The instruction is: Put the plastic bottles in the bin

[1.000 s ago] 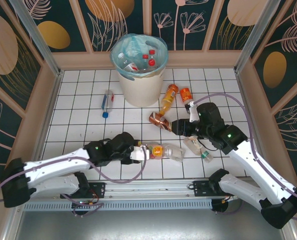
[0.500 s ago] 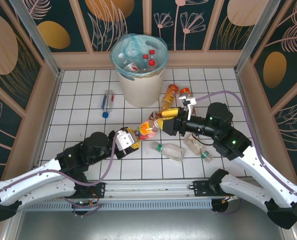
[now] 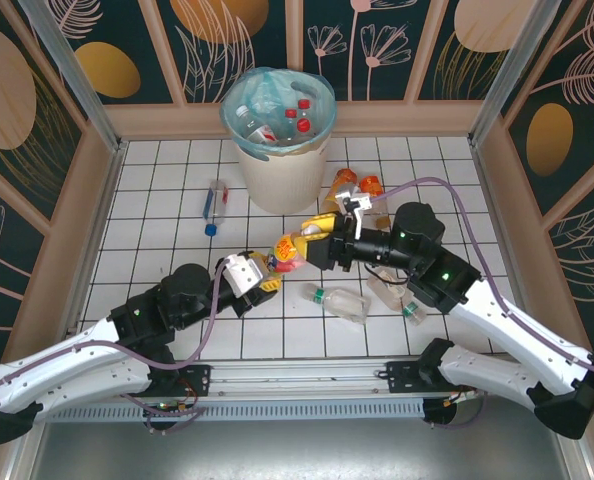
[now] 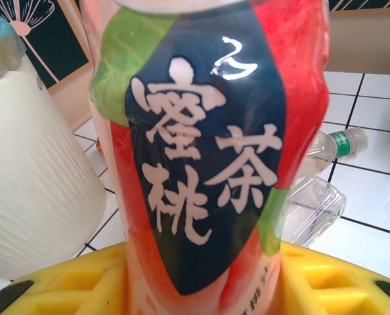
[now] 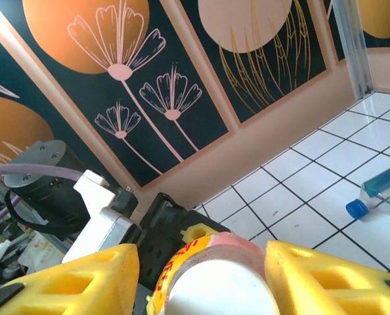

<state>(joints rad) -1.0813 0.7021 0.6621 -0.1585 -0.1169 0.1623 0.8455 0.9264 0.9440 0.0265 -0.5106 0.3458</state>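
A bottle with a red, pink and dark label (image 3: 289,252) hangs above the tiles, with my left gripper (image 3: 262,272) shut on its lower part. In the left wrist view the bottle (image 4: 208,151) stands between the yellow fingers (image 4: 70,282). My right gripper (image 3: 317,240) is open with its jaws either side of the bottle's white-capped end (image 5: 215,282). The off-white bin (image 3: 277,175) with its teal liner stands at the back and holds several bottles (image 3: 282,120). Loose on the floor are a blue-capped bottle (image 3: 215,205), orange bottles (image 3: 342,185) and clear bottles (image 3: 339,303).
Another clear bottle with a green cap (image 3: 397,297) lies under the right arm. Patterned walls enclose the tiled floor on three sides. The bin's wall (image 4: 31,190) is close on the left of the left wrist view.
The left gripper lifted the labelled bottle off the tiles and carried it up toward the middle. The right gripper swung left and brought its jaws around the bottle's cap end.
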